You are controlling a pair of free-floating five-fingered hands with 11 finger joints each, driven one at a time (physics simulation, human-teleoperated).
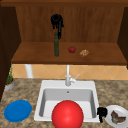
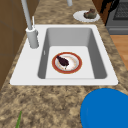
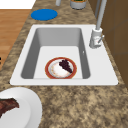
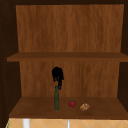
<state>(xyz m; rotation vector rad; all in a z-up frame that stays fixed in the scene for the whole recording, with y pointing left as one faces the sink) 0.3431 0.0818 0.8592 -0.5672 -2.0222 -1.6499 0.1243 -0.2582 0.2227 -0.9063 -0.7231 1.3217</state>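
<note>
My left hand (image 1: 57, 22) hangs over the lower cabinet shelf (image 1: 105, 58), also seen in the upper view (image 4: 57, 74). Its fingers point down beside the neck of a tall green bottle (image 1: 56, 46) (image 4: 56, 100), which stands upright on the shelf. A red apple (image 1: 72, 49) and a light brown lump (image 1: 84, 53) lie to the bottle's right. My right hand (image 1: 102, 113) hovers low at the sink's right rim, fingers relaxed, next to a white plate (image 1: 122, 110) with brown food. A red-rimmed plate (image 2: 78, 65) (image 3: 48, 72) with dark food lies in the sink (image 2: 65, 30).
A big red round shape (image 1: 67, 115) covers the sink's front. A blue plate (image 1: 18, 110) (image 3: 44, 14) lies on the counter to the left. The faucet (image 1: 67, 76) rises behind the basin. A potted plant (image 1: 9, 81) and a white cylinder (image 1: 28, 70) stand at the back left.
</note>
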